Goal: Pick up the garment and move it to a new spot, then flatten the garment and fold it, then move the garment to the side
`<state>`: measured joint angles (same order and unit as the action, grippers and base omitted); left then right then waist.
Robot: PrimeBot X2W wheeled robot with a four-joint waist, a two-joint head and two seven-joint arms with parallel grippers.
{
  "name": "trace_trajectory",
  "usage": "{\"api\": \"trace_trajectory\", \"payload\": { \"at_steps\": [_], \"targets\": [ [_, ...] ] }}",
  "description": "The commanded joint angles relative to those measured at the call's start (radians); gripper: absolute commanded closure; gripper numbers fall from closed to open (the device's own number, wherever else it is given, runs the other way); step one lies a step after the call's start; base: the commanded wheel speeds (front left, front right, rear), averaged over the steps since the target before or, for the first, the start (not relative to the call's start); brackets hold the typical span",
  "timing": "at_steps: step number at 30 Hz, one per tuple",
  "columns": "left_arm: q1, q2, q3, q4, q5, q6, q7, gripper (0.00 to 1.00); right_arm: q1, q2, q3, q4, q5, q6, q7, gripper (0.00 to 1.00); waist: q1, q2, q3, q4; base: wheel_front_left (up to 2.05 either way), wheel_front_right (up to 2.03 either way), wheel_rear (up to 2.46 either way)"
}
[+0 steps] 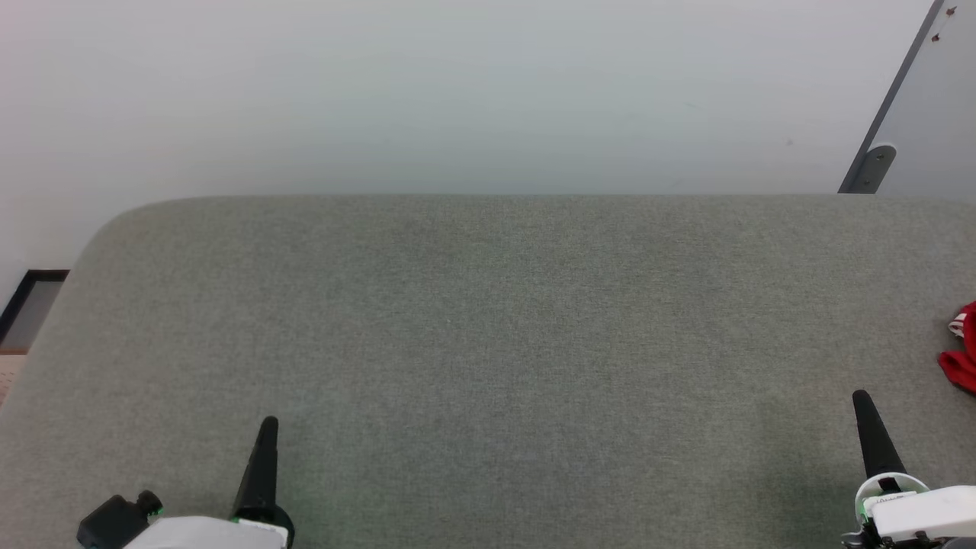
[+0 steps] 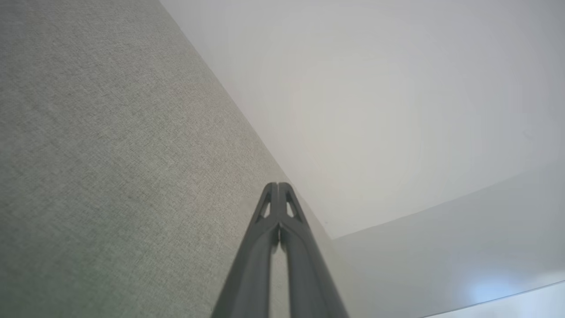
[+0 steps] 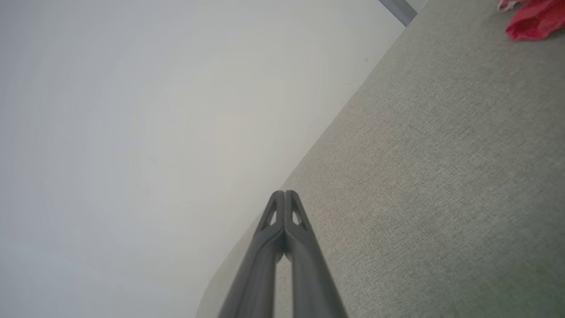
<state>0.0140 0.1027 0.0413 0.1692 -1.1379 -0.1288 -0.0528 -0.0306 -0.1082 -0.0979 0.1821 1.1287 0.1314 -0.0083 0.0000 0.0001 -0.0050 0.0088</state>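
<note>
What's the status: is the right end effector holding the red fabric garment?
No, the shut right end effector is bare; the red fabric garment lies apart from it.

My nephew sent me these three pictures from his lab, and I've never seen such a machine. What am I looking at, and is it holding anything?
This is a two-armed robot seen through its own cameras. The wide picture comes from its head, looking down at a grey fabric-covered surface in front of a pale wall. The two dark spikes at the bottom are its left gripper and right gripper. Each is a pair of long fingers pressed together, so both are shut and hold nothing. The other two pictures come from a camera on each wrist, looking along those fingers. On the surface lies a crumpled red garment with some white, at the head picture's right edge, untouched.
</note>
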Motion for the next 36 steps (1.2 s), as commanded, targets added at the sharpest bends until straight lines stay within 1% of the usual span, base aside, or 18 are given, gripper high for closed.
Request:
{"api": "trace_trajectory", "payload": {
  "at_steps": [1,16,36],
  "targets": [
    [-0.023,0.002,0.006,-0.006,-0.022,-0.002,0.004,1.0,-0.022,0.002,-0.007,-0.006,0.022,-0.001,0.004,1.0,0.0,-0.0001,0.0,0.0,0.0,0.0,0.0],
    [-0.052,-0.008,0.017,0.017,-0.159,-0.002,0.045,1.0,-0.04,0.017,-0.01,0.014,0.155,-0.001,0.039,1.0,0.0,-0.0001,0.002,-0.002,0.0,0.0,0.0],
    [-0.085,-0.02,0.032,0.045,-0.312,-0.003,0.093,1.0,-0.061,0.037,-0.014,0.037,0.304,-0.001,0.079,1.0,0.0,-0.0001,0.004,-0.005,0.0,0.0,0.0]
  ]
}}
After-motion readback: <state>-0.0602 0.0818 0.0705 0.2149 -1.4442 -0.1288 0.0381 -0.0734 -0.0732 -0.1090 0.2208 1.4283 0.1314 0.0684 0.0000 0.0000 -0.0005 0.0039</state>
